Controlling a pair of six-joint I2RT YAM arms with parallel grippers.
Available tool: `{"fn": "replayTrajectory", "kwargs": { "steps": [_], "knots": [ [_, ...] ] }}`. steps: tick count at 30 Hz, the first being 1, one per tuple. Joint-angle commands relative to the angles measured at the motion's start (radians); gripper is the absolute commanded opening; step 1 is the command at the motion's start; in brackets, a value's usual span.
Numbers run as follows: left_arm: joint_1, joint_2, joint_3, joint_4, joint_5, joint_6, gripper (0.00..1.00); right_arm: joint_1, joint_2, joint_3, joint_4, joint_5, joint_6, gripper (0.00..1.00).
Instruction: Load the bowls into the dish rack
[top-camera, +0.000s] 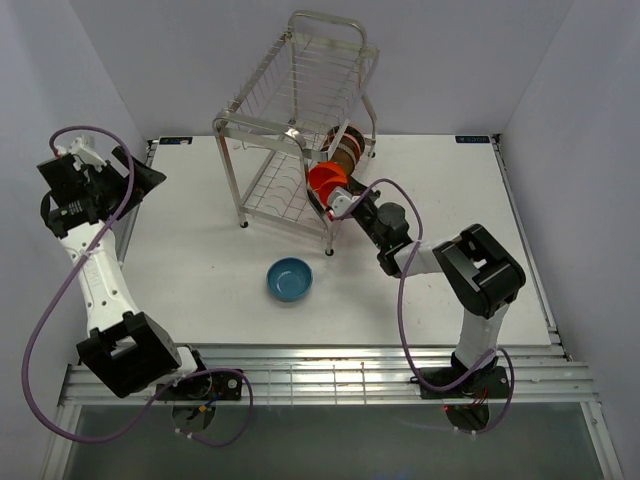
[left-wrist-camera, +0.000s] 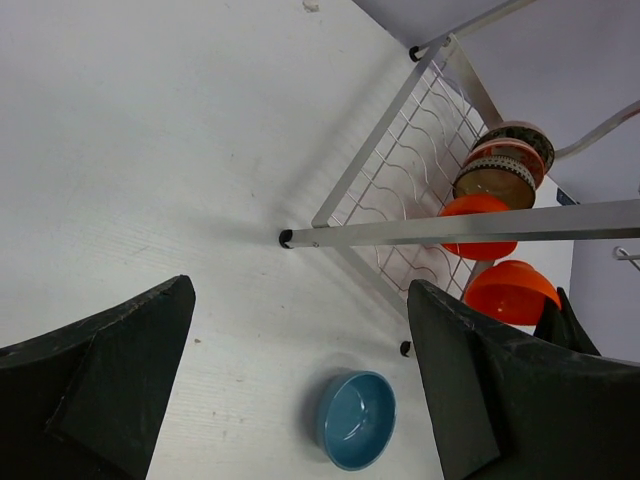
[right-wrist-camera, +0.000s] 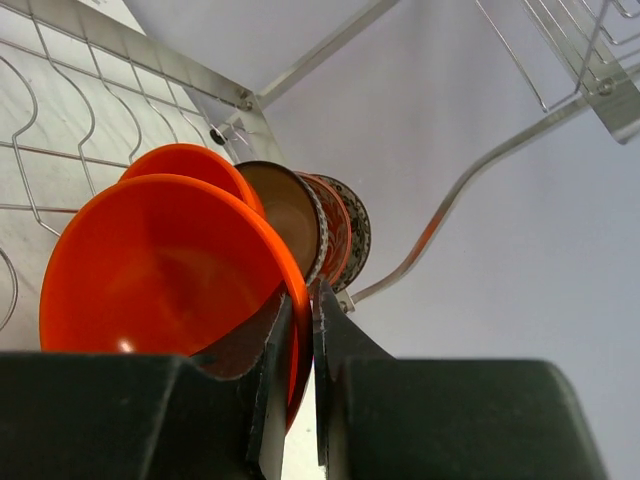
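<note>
The silver wire dish rack (top-camera: 262, 125) stands at the back of the table. My right gripper (top-camera: 338, 203) is at its lower tier, shut on the rim of an orange bowl (right-wrist-camera: 160, 270), which is on edge. My right gripper (right-wrist-camera: 303, 300) has one finger inside the bowl and one outside. Behind it in the tier stand a second orange bowl (right-wrist-camera: 190, 160), the brown bowl with cream inside (right-wrist-camera: 285, 205), the red-and-white bowl (right-wrist-camera: 335, 220) and the grey patterned bowl (right-wrist-camera: 357, 228). The blue bowl (top-camera: 290, 278) sits upright on the table in front of the rack. My left gripper (left-wrist-camera: 300, 288) is open and empty, high up, well to the left of the blue bowl (left-wrist-camera: 357, 419).
The rack's near leg (left-wrist-camera: 286, 238) and lower rail (left-wrist-camera: 450, 226) cross the left wrist view. The white table (top-camera: 200, 250) has raised edges at its sides. The rack's upper basket (top-camera: 300, 85) holds nothing that I can see.
</note>
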Motion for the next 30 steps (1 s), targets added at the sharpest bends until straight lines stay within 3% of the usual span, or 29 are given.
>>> {"fn": "replayTrajectory", "kwargs": {
  "steps": [1,13,19,21,22,23,25,28,30],
  "knots": [
    [0.001,-0.012,-0.024,0.025,0.017,0.018,0.98,0.018,0.025,0.069,0.615,-0.003,-0.065,0.08],
    [0.001,-0.034,-0.109,0.054,0.086,0.104,0.98,0.028,0.148,0.193,0.650,0.028,-0.115,0.08],
    [0.001,-0.100,-0.226,0.143,0.296,0.263,0.98,0.029,0.163,0.215,0.650,0.048,-0.095,0.08],
    [0.001,-0.130,-0.275,0.138,0.479,0.353,0.94,0.028,0.163,0.216,0.648,0.055,-0.090,0.08],
    [0.001,-0.143,-0.292,0.131,0.546,0.468,0.91,0.028,0.160,0.215,0.648,0.057,-0.081,0.08],
    [-0.003,-0.182,-0.339,0.131,0.591,0.519,0.83,0.028,0.156,0.213,0.647,0.061,-0.076,0.08],
    [-0.032,-0.233,-0.391,0.132,0.625,0.613,0.77,0.029,0.150,0.208,0.641,0.069,-0.069,0.08],
    [-0.135,-0.327,-0.499,0.144,0.581,0.746,0.75,0.028,0.136,0.207,0.627,0.094,-0.050,0.08],
    [-0.265,-0.402,-0.603,0.206,0.509,0.759,0.73,0.028,0.128,0.204,0.612,0.104,-0.036,0.08]
  ]
}}
